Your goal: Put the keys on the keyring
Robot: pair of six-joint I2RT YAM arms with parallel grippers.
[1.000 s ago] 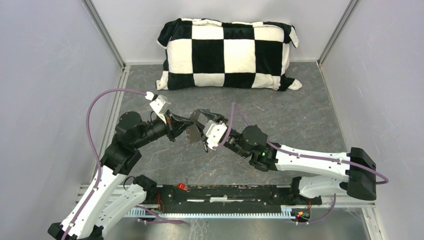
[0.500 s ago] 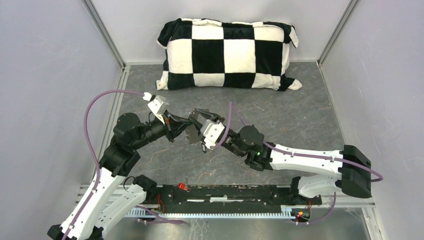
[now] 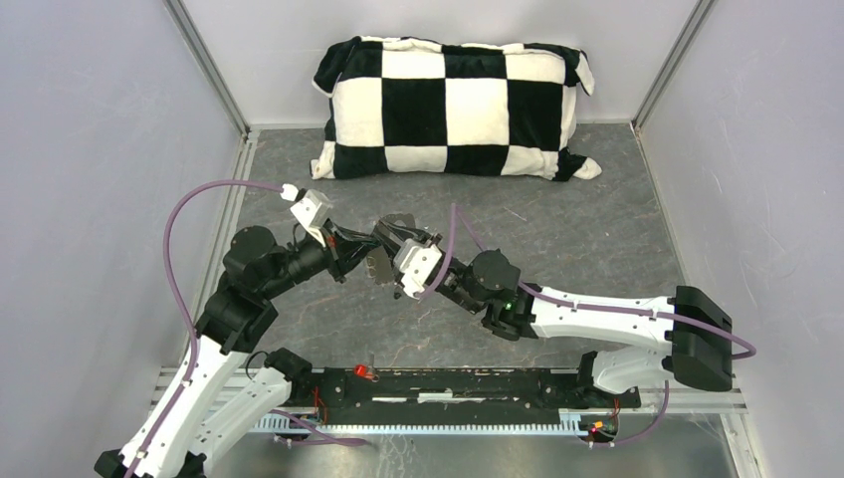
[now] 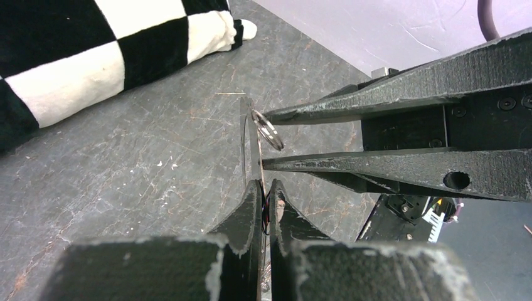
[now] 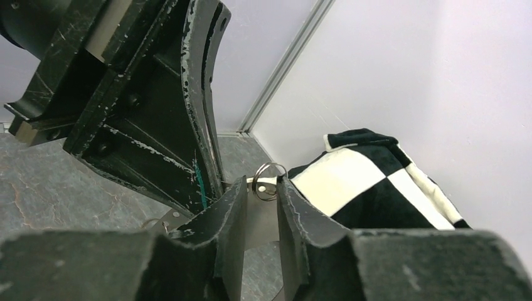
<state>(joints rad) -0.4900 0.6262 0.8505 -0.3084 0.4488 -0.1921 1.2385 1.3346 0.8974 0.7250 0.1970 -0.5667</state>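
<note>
Risk: left hand (image 4: 265, 188) clamps a thin metal piece (image 4: 257, 170), right hand (image 4: 262, 141) straddles the keyring (image 4: 268, 130) mid-frame, can't tell if pinching, so a skewed push could drop it.

Pillow (image 3: 453, 105) lies on table (image 3: 597, 239), far centre. The grippers meet mid-table, just left of centre: left gripper (image 4: 264, 191) comes in from the left, right gripper (image 5: 261, 188) from the right. Plate (image 4: 252, 150) sits edge-on between left gripper's fingers. Ring (image 4: 268, 132) sits at plate's far end, between right gripper's fingertips.
</note>
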